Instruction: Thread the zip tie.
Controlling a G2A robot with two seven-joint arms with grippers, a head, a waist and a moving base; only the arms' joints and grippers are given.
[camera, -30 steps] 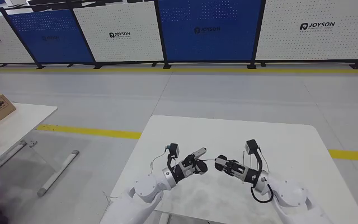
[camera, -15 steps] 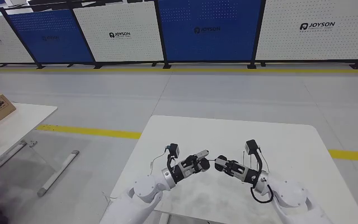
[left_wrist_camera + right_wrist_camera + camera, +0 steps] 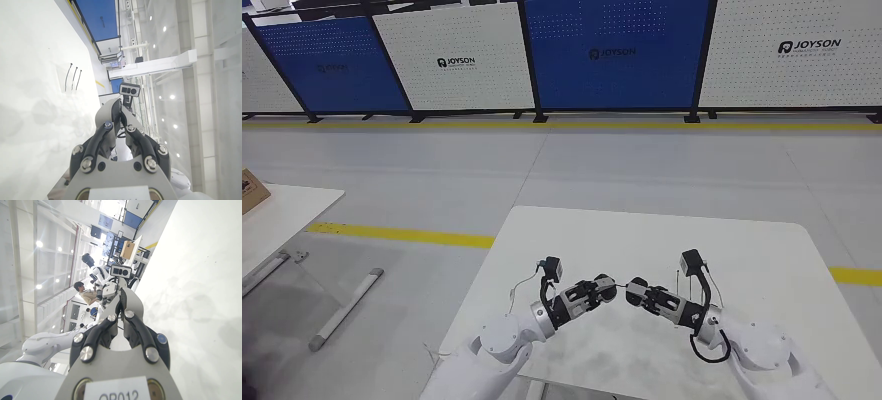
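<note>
Mid-handover above table (image 3: 742, 250), right to left, left fingers (image 3: 116, 113) and right fingers (image 3: 132, 302) pinched shut on tie (image 3: 620, 288); next, opening right fingers to leave tie in left.

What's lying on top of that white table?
Three black zip ties lie side by side on the table. The arms cover part of it, hiding anything beneath.

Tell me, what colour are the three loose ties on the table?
The ties are black; left wrist view.
</note>
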